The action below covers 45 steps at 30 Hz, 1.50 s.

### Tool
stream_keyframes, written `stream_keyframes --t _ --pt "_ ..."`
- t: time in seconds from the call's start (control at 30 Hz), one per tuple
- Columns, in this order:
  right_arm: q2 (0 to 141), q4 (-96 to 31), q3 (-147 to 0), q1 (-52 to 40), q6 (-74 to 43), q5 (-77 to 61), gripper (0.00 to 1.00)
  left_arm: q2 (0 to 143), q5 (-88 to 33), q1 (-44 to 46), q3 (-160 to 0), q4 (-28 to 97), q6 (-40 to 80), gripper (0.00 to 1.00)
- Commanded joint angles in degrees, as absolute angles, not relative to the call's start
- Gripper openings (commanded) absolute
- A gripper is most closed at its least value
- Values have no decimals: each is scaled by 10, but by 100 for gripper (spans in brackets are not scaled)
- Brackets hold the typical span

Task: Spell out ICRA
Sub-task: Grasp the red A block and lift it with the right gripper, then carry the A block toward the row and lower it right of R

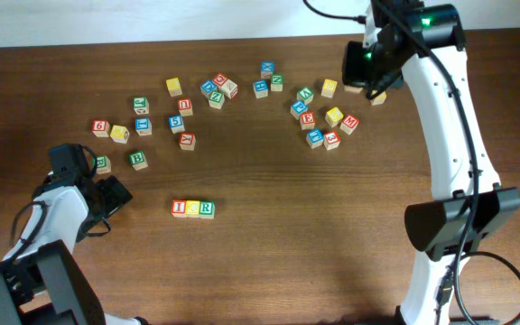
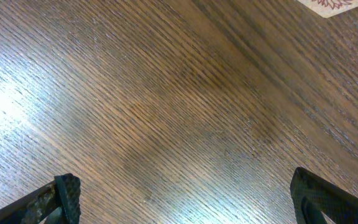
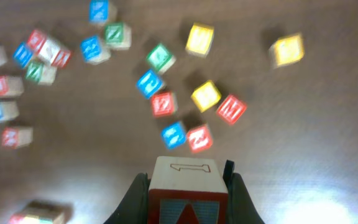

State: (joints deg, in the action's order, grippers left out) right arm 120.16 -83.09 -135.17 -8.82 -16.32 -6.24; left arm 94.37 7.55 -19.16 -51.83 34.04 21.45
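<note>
One red-faced cube (image 3: 187, 186) in right jaws, wrist and overhead views

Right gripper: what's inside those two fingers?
A wooden cube with a red-framed face, clamped by the right gripper. Its letter runs off the picture; the fingers cover its sides.

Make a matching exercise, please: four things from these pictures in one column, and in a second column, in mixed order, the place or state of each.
Column one
1. red-faced wooden cube "I"
2. green-faced wooden cube "R"
3. left gripper
4. right gripper

Column two
a. shut on a red-sided wooden cube
b. left end of the row of three cubes
c. open, above the bare wooden table
d. right end of the row of three cubes

Pairs: 1-b; 2-d; 3-c; 4-a
</note>
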Motion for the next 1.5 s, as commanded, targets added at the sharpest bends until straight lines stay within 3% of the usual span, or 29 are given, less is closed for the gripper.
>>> stream_keyframes --t 0.0,0.3,0.63,1.03,1.47 --pt "1219 -872 -1345 -110 -163 -110 11 938 79 -194 -515 341 216 99" --pt "1222 -884 -1260 -221 -163 -109 11 938 79 -194 -515 341 216 99" --pt "1222 -762 -1063 -328 -166 -110 15 938 79 -194 -515 341 216 99" --pt "1222 -583 -902 -361 -230 -110 18 938 79 -194 -515 341 216 99" --pt "1222 -530 -887 -381 -230 -109 23 938 79 -194 -515 341 216 99"
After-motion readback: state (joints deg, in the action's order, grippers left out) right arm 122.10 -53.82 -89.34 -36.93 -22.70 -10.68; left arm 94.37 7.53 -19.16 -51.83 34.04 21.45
